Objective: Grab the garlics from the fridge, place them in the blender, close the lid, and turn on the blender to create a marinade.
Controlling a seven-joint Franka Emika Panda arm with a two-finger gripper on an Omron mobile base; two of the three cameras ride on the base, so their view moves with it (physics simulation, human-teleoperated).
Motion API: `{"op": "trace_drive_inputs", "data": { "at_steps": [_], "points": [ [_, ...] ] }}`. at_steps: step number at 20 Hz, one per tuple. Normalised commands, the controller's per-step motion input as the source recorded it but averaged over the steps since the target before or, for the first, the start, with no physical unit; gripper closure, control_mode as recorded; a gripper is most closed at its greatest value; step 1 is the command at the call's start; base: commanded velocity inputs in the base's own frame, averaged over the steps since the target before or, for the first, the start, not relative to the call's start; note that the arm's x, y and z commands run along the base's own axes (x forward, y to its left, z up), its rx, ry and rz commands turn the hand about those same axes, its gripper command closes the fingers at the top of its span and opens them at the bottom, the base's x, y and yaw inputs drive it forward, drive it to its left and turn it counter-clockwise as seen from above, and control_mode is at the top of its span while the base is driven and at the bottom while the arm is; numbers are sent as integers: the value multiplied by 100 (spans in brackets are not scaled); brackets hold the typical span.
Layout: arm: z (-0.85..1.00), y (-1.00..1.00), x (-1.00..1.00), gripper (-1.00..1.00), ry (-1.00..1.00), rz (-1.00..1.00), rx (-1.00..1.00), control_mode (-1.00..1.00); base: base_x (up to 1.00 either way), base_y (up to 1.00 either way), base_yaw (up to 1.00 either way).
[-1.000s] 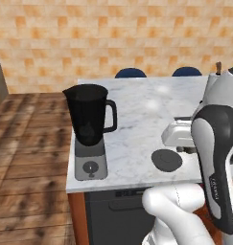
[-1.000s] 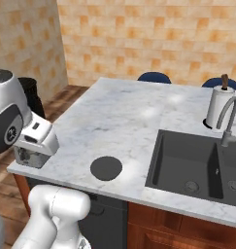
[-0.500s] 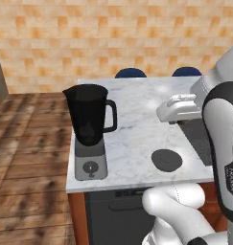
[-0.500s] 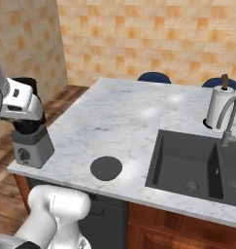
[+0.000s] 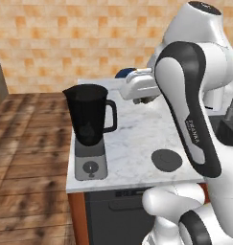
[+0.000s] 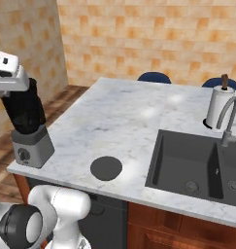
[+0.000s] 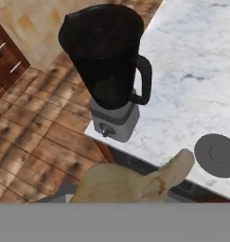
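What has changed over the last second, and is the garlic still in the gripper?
The arm swung its hand up off the counter and left toward the blender; the gripper now hangs beside the open jar. It stays shut on the garlic, the pale tan bulb at the bottom of the hand view. The blender, the lid lying flat on the counter and the base have not moved.

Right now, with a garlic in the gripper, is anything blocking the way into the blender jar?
Nothing visible does. The blender has its mouth open, and the lid lies flat on the counter, apart from the jar. The garlic is held in the gripper, up beside the jar on its handle side.
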Motion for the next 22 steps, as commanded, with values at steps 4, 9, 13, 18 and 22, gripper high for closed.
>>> {"op": "trace_drive_inputs", "data": {
  "at_steps": [4,9,13,18,22],
  "points": [
    [-23,73,71,100,11,6,-9,-100,0,0,0],
    [-24,64,86,100,11,3,-7,-100,0,0,0],
    [-17,41,97,100,8,1,-2,-100,0,0,0],
    [-33,19,94,100,10,0,-1,-100,0,0,0],
    [-58,21,78,100,13,0,-5,-100,0,0,0]
  ]
}}
